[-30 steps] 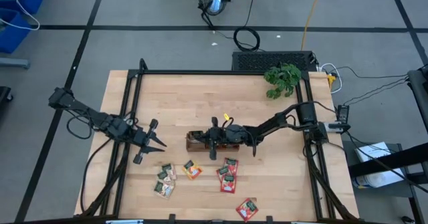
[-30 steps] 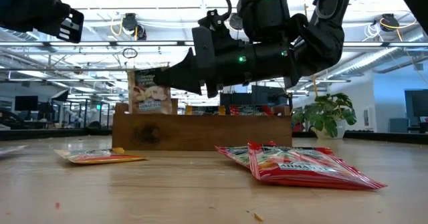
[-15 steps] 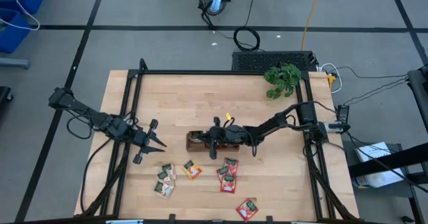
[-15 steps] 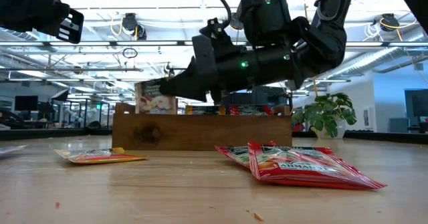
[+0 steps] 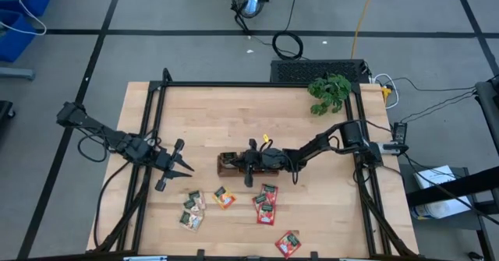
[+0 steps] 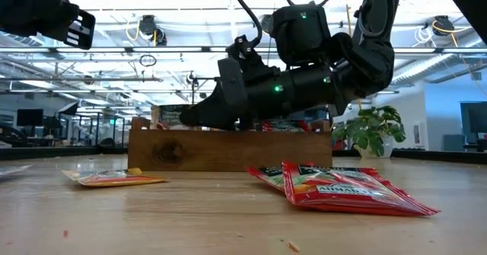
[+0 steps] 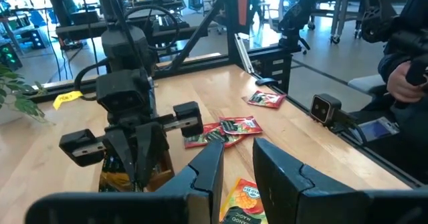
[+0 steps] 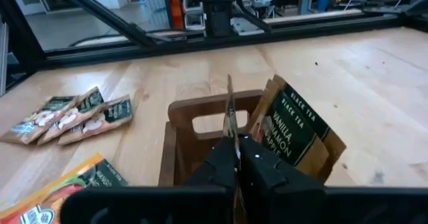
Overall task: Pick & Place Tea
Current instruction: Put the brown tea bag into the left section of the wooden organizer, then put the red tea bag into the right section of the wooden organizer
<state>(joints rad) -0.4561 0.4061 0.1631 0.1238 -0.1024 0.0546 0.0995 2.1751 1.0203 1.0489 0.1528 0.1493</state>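
My right gripper (image 8: 237, 144) is shut on one tea sachet (image 8: 229, 107), seen edge-on, at the left end compartment of the brown wooden tray (image 5: 222, 161). Dark green sachets (image 8: 294, 127) lean in the same compartment. In the low view only the held sachet's top (image 6: 169, 116) shows above the tray's wall (image 6: 228, 150). Loose tea lies flat on the table nearer the front: green sachets (image 5: 192, 209), an orange one (image 5: 224, 197) and red ones (image 5: 266, 202). My left gripper (image 5: 187, 166) waits open, left of the tray. My right gripper pinches the sachet's near edge (image 8: 229, 132) between its two fingers. The fingers come in about level from the table's right side. The sachet stands upright ahead of the fingertips, its lower part down inside the tray's compartment; the tray's wall hides whether it touches the floor.
A leafy plant (image 5: 329, 92) stands at the table's far right corner. Another red sachet (image 5: 288, 243) lies near the front edge. A black frame (image 5: 156, 105) runs round the tabletop. Bare wood lies between the tray and the far edge.
My right gripper has gone down toward the tray with the sachet and rolled a little. The sachet, which stood well above the tray's wall, has sunk into the left end compartment until only its top shows.
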